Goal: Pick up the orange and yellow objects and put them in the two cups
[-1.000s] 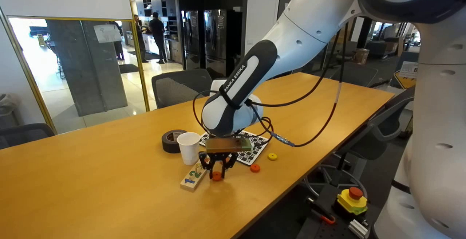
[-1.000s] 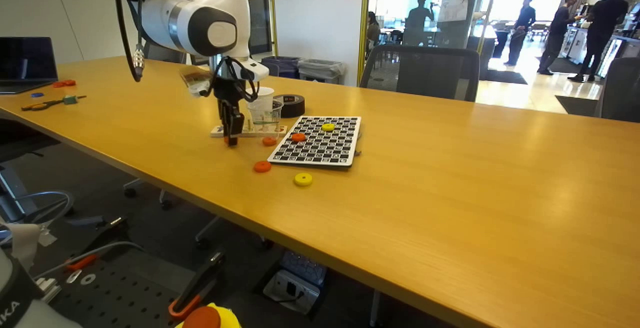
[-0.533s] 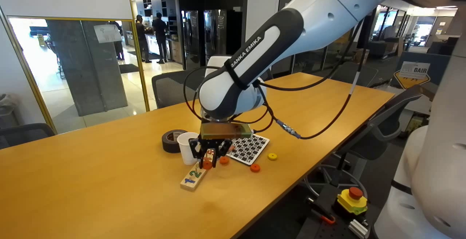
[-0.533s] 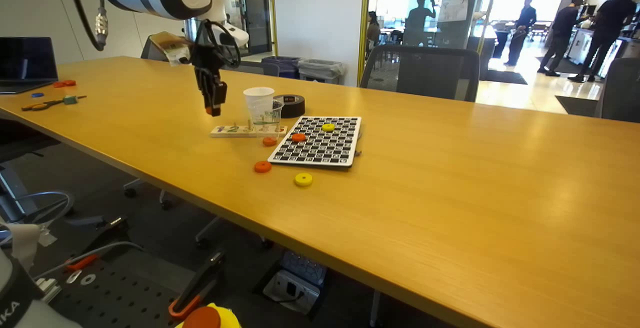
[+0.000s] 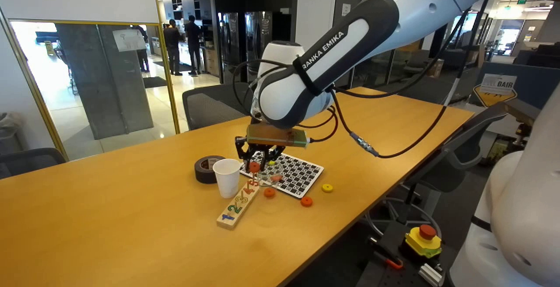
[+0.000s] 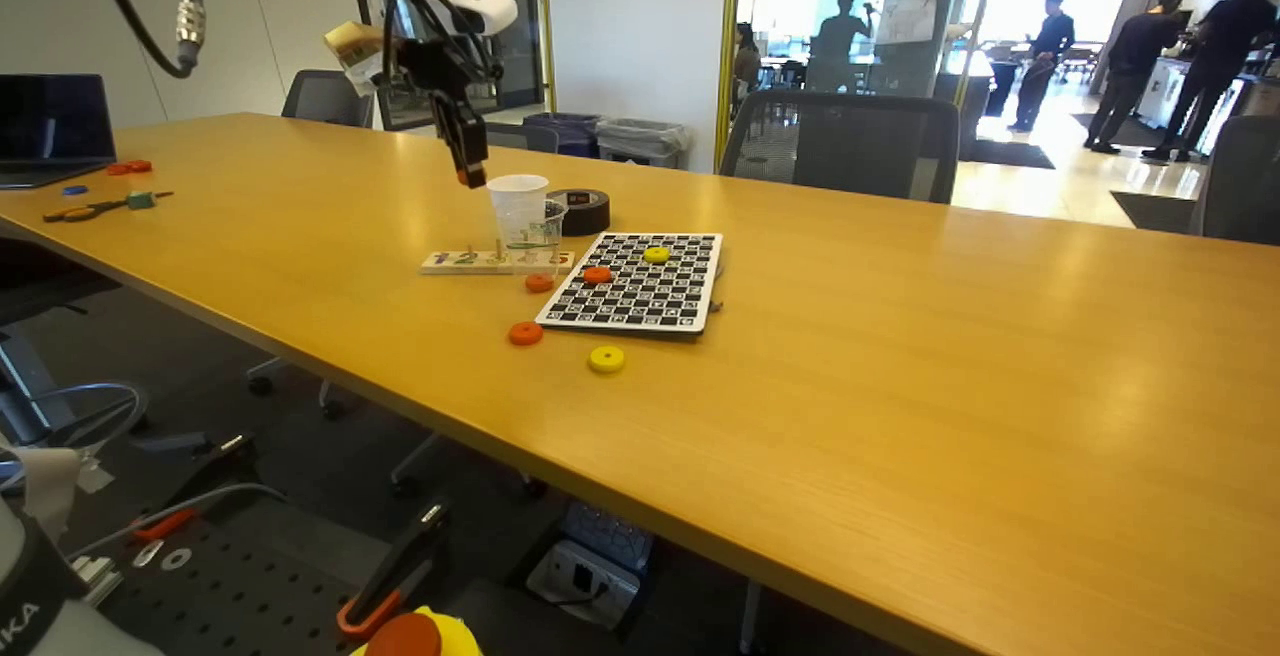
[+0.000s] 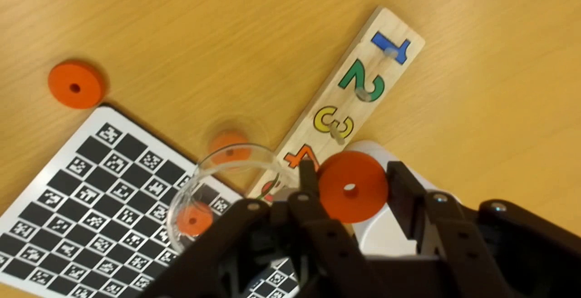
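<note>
In the wrist view my gripper (image 7: 352, 171) is shut on an orange disc (image 7: 336, 198), gripped by its edges. The white cup (image 7: 386, 234) shows below and behind that disc. It stands upright in both exterior views, while the gripper (image 5: 255, 169) hangs above the table near the cups. Beside the white cup is a clear plastic cup (image 6: 553, 226). Loose orange discs (image 6: 539, 282) lie at the board's corner (image 6: 525, 334), near the clear cup and on the board (image 6: 597, 275). A yellow disc (image 6: 606, 359) rests on the table and another yellow disc (image 6: 656, 254) on the board.
A wooden number strip with pegs (image 5: 236, 208) lies by the cups. The checkered board (image 6: 680, 301) is flat on the table, and a black tape roll (image 5: 204, 171) sits behind the white cup. A laptop (image 6: 55, 126) and pliers (image 6: 90, 208) lie farther off.
The gripper has risen from the tabletop with the orange disc between its fingers, near the cups. The other discs and both cups have not moved.
</note>
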`<control>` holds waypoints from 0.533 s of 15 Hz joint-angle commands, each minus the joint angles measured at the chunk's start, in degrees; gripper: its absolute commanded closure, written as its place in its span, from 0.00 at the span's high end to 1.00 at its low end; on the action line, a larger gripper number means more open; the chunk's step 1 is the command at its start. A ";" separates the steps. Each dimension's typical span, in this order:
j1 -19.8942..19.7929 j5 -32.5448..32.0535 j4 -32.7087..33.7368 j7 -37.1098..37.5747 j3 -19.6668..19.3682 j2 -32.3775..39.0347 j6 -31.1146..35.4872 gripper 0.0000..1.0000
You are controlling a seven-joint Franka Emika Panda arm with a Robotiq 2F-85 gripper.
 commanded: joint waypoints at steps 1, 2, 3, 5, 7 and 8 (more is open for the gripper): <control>-2.48 -3.95 1.74 3.63 -1.01 1.32 1.49 0.17; -3.00 -4.19 2.56 3.78 -1.45 2.15 1.11 0.17; -3.33 -3.88 3.22 3.33 -1.90 2.86 0.52 0.17; -3.59 -2.54 4.27 1.82 -2.76 4.18 -0.17 0.17; -3.57 -1.76 5.28 1.04 -3.40 5.43 -0.78 0.17; -3.48 -1.64 5.73 1.02 -3.68 6.01 -1.00 0.17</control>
